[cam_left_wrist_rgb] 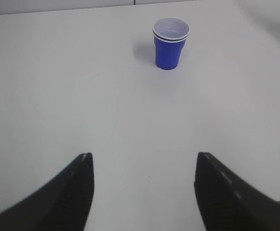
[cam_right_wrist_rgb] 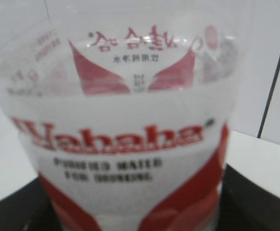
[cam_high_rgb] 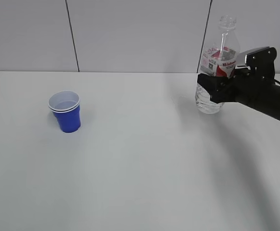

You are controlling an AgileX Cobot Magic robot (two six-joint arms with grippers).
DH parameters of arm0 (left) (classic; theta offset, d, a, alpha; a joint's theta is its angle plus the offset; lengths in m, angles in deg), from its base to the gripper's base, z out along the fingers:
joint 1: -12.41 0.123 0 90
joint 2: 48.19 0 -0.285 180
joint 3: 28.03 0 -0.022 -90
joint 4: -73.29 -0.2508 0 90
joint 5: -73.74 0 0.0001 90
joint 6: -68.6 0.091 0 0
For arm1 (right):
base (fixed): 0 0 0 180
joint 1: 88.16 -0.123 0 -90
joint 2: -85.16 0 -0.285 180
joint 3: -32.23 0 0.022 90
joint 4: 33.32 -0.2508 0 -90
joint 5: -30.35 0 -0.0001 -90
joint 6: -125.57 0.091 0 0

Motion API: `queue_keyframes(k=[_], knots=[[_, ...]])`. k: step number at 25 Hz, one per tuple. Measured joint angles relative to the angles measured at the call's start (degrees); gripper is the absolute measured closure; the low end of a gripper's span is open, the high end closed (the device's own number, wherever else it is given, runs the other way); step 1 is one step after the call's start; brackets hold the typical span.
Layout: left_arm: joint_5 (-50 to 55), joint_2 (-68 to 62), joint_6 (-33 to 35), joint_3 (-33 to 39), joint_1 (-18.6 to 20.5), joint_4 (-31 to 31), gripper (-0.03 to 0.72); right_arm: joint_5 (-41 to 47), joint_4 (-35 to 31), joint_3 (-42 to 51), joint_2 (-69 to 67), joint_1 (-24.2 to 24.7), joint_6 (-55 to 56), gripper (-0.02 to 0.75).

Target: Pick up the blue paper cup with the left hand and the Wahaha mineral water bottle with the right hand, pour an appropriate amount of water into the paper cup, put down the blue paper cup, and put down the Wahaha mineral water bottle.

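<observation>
Bottle (cam_high_rgb: pixel 216 67): pinched upright in my right gripper (cam_high_rgb: pixel 217 82), far right of the cup (cam_high_rgb: pixel 65 111). Left gripper (cam_left_wrist_rgb: pixel 144 192): spread, empty, short of cup. Next, I judge: put down bottle.

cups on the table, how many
1, though its doubled rim may mean two nested: the blue cup stands on the left of the table, apart from the bottle in the right fingers.
</observation>
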Motion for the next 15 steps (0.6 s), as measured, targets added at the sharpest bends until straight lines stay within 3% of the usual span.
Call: queue_keyframes(k=[15], knots=[[0.0,0.0,0.0,0.0,0.0,0.0,0.202,-8.7,-1.8,-0.4,-9.7,0.0,0.1,0.267]])
